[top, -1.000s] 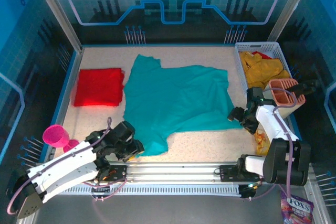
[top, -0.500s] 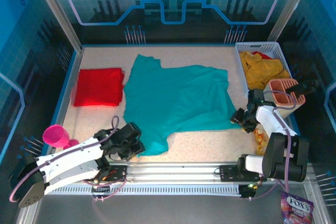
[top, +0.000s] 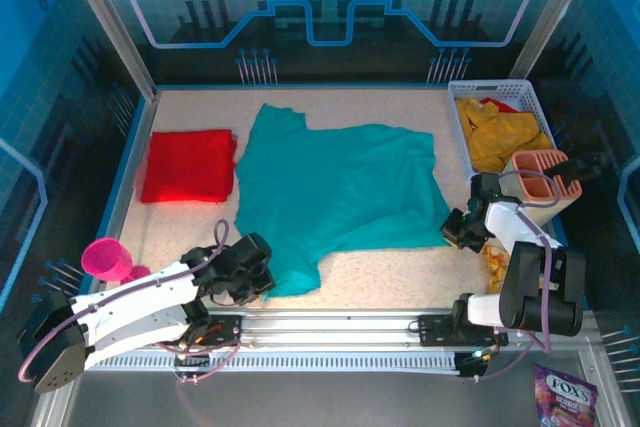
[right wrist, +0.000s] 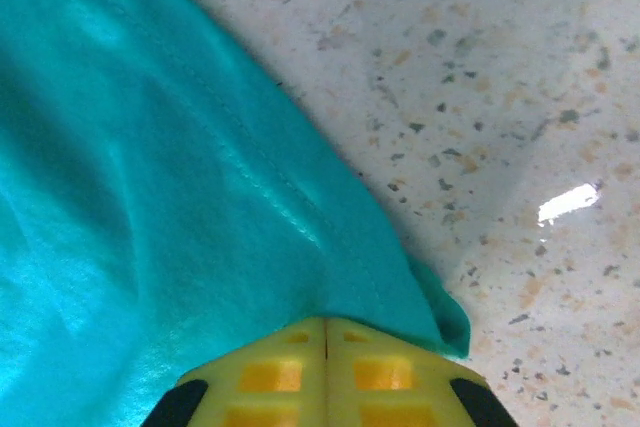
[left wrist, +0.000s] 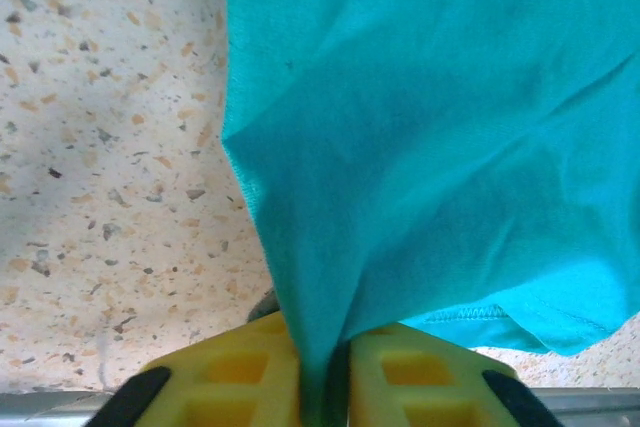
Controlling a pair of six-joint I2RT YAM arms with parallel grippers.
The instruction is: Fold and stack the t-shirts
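Since a fold needs 2 matching anchor points, both arms have gone to the near edge of the cloth. The left end effector (left wrist: 325,392) has its 2 yellow pads pressed together with a ridge of the teal t-shirt (left wrist: 430,147) pinched between them, the fabric tenting up into the grip. Seen from above, that hold sits at the shirt's near left corner, close to the front rail. The right end effector (right wrist: 327,352) is likewise closed, its pads meeting along a thin line. The hemmed edge gathers into their tips, so I judge it has the near right corner, though how much cloth is caught is hard to tell.

Outward from the 2 grips, the teal shirt lies spread and slightly rumpled across the middle of the speckled counter (top: 400,269), one sleeve reaching toward the far left. Holding both near corners suits carrying that edge over to the far side in 1 even fold; a shallow pinch on the right could slip.

Just beside the shirt's left edge rests the red t-shirt (top: 188,165), already a neat folded rectangle and a likely base for the stack. The mustard-yellow t-shirts (top: 500,132) are heaped in the white basket (top: 490,87) at the far right, not yet folded. A pink cup (top: 105,257) stands near the left arm, apart from the cloth
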